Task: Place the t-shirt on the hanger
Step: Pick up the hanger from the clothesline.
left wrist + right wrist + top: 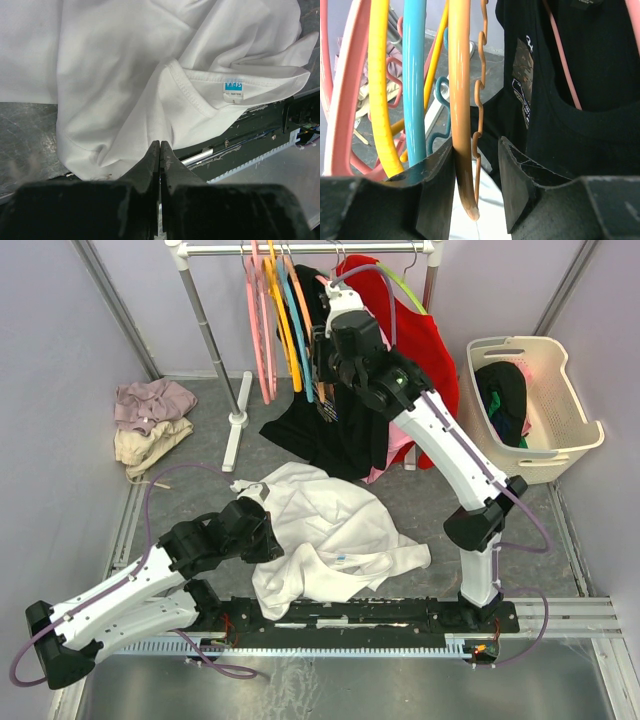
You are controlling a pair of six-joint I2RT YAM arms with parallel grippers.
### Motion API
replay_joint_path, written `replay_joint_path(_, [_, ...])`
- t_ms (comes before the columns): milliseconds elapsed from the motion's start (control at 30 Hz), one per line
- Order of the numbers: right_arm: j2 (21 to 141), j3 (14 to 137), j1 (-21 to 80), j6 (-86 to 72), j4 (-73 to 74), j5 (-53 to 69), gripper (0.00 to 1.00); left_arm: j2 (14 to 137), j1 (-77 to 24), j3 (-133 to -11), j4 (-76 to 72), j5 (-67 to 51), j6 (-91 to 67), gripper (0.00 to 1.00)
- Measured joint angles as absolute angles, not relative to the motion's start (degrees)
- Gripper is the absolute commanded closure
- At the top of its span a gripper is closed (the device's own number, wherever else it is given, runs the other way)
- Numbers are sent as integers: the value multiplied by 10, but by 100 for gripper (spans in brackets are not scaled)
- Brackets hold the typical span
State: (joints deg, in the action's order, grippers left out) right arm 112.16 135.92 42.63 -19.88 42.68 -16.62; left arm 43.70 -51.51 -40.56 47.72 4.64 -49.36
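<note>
The white t-shirt [330,535] lies crumpled on the floor in front of the arm bases. Its neck and blue label [233,88] face up in the left wrist view, where the shirt [115,75] fills the frame. My left gripper [268,540] is at the shirt's left edge; in its own view [160,146] the jaws are shut, tips above the cloth, with no fabric seen between them. My right gripper [322,352] is up at the rack. In its own view [477,150] it is open around the orange hanger [459,100], whose arch touches the left finger [437,175]. The hanger [303,300] still hangs on the rail.
Pink [340,110], yellow [380,80] and blue [414,75] hangers hang left of the orange one. A black printed shirt [580,125] hangs to its right, beside a red garment [425,340]. A cream basket [560,410] stands at right. A clothes pile [150,420] lies at left.
</note>
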Motion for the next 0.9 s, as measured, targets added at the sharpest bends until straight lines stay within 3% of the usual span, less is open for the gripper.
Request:
replay_joint_path(100, [1130,1372,426,-196,427,-166,59,436,-515,-406,478,47,-494,97])
replay_joint_path(500, [1144,1394,426,-164,433,-170,98,427,-515,-408,482,51,-494,97])
replay_joint_path(900, [1121,1380,426,-128,423,-165,99,426,-515,-409,484,51,-494,97])
